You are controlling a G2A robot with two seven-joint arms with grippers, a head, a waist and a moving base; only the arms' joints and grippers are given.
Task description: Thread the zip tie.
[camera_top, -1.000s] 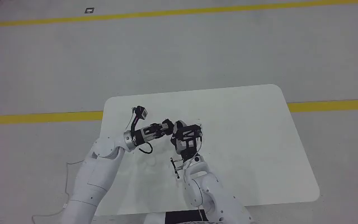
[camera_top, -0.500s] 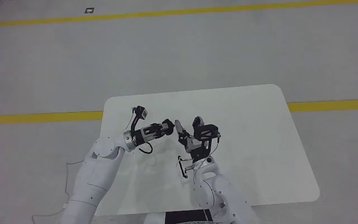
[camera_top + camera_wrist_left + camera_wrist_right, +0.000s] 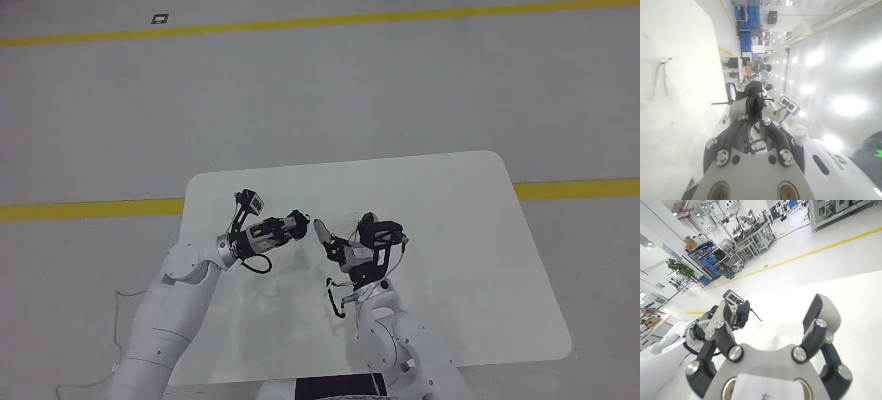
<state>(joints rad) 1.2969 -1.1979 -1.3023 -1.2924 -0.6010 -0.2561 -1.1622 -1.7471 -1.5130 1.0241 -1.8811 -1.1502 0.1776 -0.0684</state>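
Trainee: Zip tie [image 3: 755,315] first. Where is it?

Mentor: It's pinched in the left gripper [image 3: 742,312], whose fingers are clamped tight on the black strap. The strap is held up off the tabletop [image 3: 450,200], with a thin end poking past the fingertips toward the other arm.

Trainee: Why hold it in the air like that?

Mentor: My reading is that a free end kept clear of the surface can be reached from the side, and the strap won't drag or bend against anything. In the left wrist view the strap crosses the closed fingertips. The thin tail sticks out one side, and a short piece with what looks like the blocky head sticks out the other.

Trainee: So is it threaded?

Mentor: I can't tell. The fingers hide the middle of the strap.

Trainee: And the right gripper [image 3: 771,301]?

Mentor: It's spread wide and holding nothing, near the left one and facing it, also above the tabletop. Its spread fingers point at the protruding end, which suggests it's placed to take or guide that end.

Trainee: What's the risk?

Mentor: The strap is thin and looks springy, so a slightly off approach could push the end aside rather than catch it.
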